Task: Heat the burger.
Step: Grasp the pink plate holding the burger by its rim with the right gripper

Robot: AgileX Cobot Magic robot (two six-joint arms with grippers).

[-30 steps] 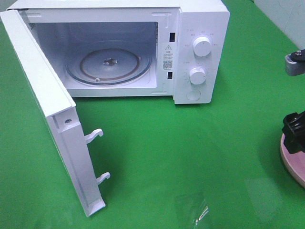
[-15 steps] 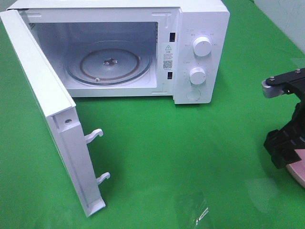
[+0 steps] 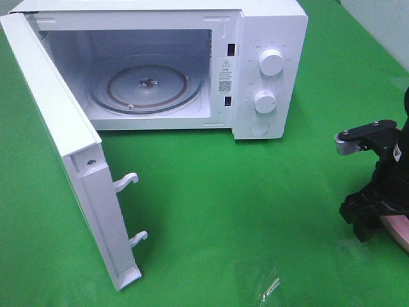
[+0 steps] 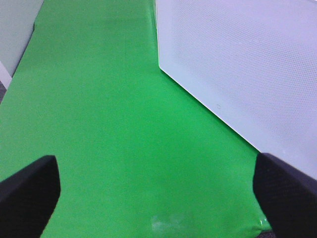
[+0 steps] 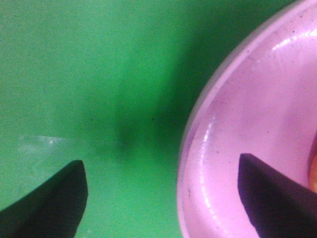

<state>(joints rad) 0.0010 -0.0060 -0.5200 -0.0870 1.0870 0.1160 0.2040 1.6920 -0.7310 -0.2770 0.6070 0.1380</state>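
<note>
Barely started: microwave door is opened, turntable bare. Right hand is spread astride plate rim, nothing clamped; burger sliver is seen on plate. Left hand spread, idle. Loading, closing, heating remain.

One microwave at the far left, with one door, one glass turntable, two knobs and two door hooks. One pink plate at the near right. One burger. One scrap of clear film. Two grippers: left gripper, right gripper.
</note>
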